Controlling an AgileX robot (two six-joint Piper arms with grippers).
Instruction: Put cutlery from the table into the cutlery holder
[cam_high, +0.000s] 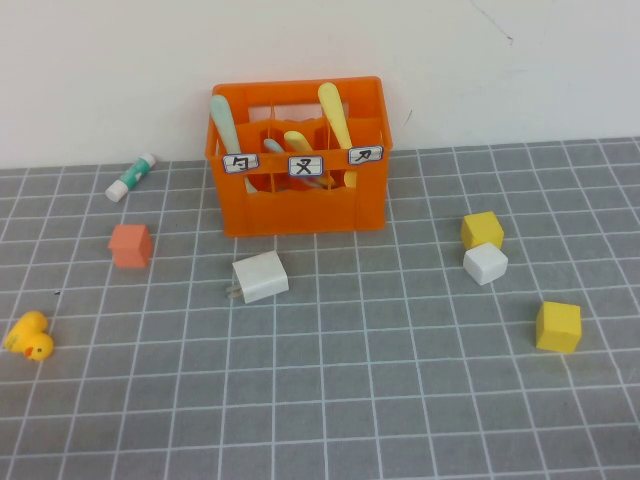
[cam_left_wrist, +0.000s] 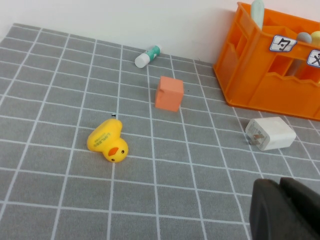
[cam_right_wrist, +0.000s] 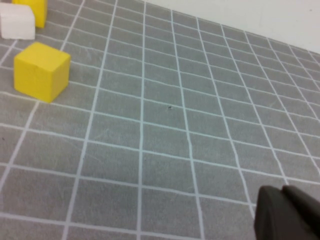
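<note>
The table carries an orange crate at twelve o'clock. A tube, orange cube and duck lie toward nine, a white charger centrally, and two yellow cubes beside a white cube toward three.

Cutlery stands upright inside the orange cutlery holder.

Random clutter on the grid: yellow rubber duck lying on its side at the near left, w/ a small orange cube further back. White-and-green tube lies by the back wall. White charger plug sits around the middle. On the right, yellow cube touching a white cube, plus another yellow cube nearer, apart from both.
</note>
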